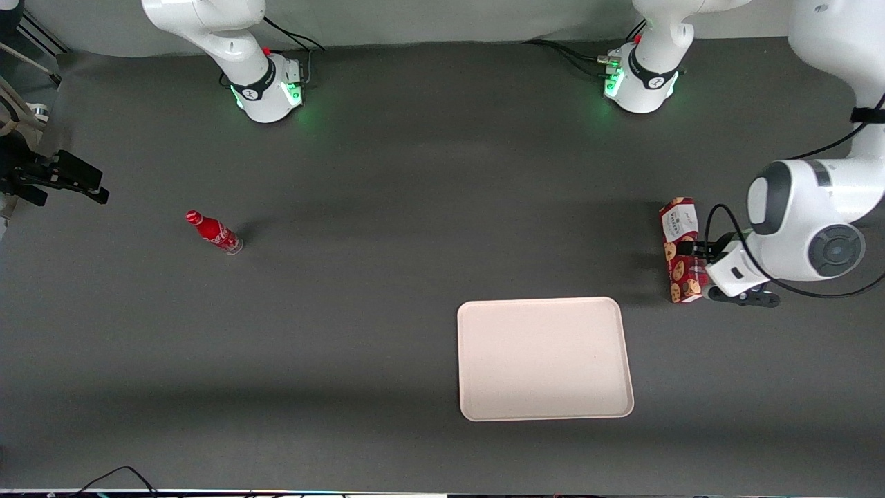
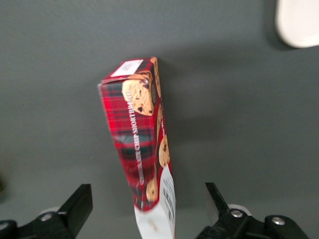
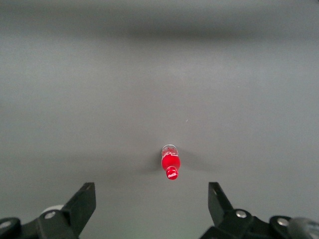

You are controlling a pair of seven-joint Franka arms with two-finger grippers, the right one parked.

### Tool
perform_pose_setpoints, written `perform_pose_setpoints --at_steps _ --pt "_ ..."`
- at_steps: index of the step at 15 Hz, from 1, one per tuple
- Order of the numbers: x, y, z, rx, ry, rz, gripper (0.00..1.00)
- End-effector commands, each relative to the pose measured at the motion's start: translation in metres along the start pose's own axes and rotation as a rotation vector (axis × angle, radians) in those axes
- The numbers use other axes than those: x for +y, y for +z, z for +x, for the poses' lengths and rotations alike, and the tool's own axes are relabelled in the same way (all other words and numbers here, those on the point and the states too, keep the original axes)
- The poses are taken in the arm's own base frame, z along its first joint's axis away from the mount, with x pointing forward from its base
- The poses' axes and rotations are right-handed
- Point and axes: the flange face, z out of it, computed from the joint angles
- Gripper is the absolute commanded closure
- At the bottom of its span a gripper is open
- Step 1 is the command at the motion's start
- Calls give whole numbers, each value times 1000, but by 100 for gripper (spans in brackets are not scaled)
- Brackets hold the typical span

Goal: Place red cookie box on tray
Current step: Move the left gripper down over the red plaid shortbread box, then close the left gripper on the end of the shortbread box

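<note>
The red cookie box [image 1: 684, 273] lies on the dark table toward the working arm's end, a long tartan carton with cookie prints and a white label panel [image 1: 680, 220] at the end farther from the front camera. My left gripper [image 1: 686, 247] hangs over its middle. In the left wrist view the gripper [image 2: 148, 191] is open, one finger [image 2: 79, 201] on each side of the box [image 2: 142, 134], with a gap to both. The cream tray [image 1: 545, 358] lies flat beside the box, nearer to the front camera, and its corner [image 2: 299, 22] shows in the wrist view.
A small red bottle [image 1: 214, 233] stands toward the parked arm's end of the table, also seen from the right wrist [image 3: 170, 162]. Both arm bases [image 1: 639, 76] sit along the table edge farthest from the front camera.
</note>
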Motion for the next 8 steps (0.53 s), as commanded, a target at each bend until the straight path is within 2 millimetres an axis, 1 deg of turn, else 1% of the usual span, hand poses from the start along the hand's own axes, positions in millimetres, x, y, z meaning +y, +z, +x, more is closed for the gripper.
perform_pose_setpoints --at_steps 1,2,3,4,5,6,8 --pt "-4 57 -17 45 39 35 0" --pt "-6 71 -19 45 39 39 0" --pt "-5 82 -21 49 42 37 13" --pt "-5 90 -23 46 42 35 69" --pt "-6 91 -23 39 39 35 100" --pt "-14 89 -24 38 25 36 100" --pt "-16 86 -24 41 21 37 100"
